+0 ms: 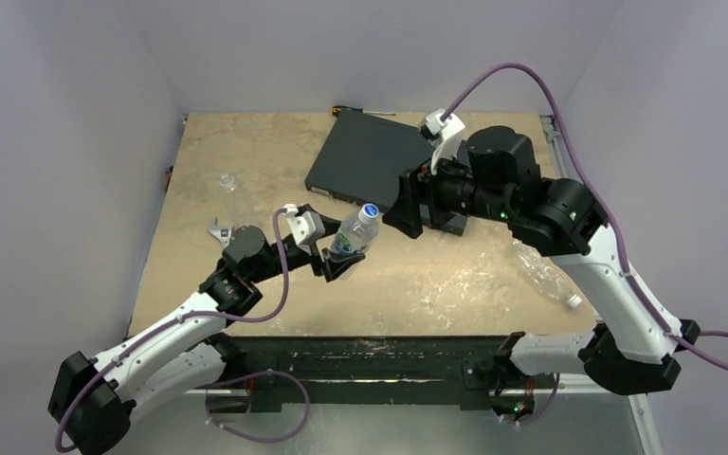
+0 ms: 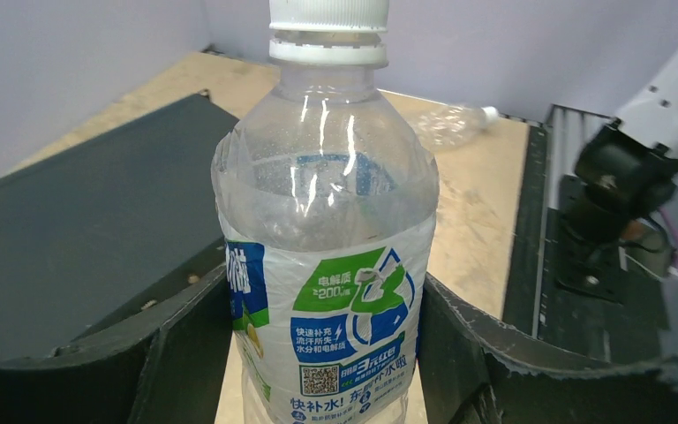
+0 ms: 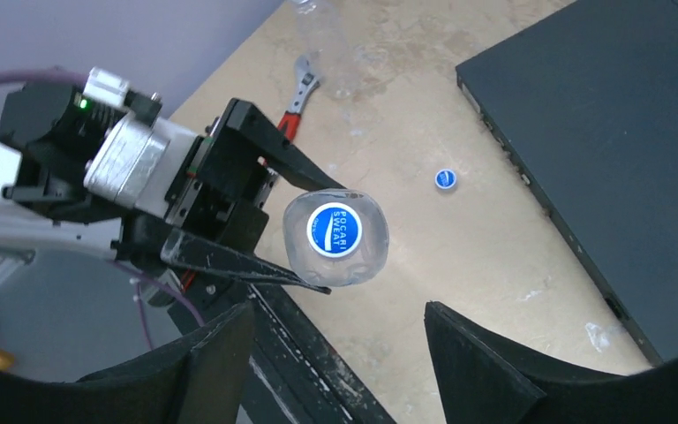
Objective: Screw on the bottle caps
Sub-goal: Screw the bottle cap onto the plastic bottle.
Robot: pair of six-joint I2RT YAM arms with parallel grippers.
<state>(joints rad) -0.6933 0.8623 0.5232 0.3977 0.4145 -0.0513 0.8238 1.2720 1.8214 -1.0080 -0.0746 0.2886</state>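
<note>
My left gripper [image 1: 338,256] is shut on a clear labelled bottle [image 1: 354,234], held tilted above the table; its fingers [image 2: 185,344] press both sides of the label [image 2: 335,309]. A white cap with a blue centre [image 1: 370,210] sits on the bottle's neck [image 3: 334,230]. My right gripper [image 1: 396,210] hangs just right of that cap, open, with nothing between its fingers [image 3: 468,353]; the cap lies beyond its tips. One loose blue cap [image 3: 445,179] rests on the table near the black box. Another clear bottle [image 1: 542,275] lies on its side at the right.
A flat black box [image 1: 370,156] lies at the back centre, a screwdriver [image 1: 360,111] behind it. A red-handled wrench [image 3: 298,87] lies at the left near a clear bottle [image 1: 232,190]. The black rail [image 1: 370,355] runs along the near edge.
</note>
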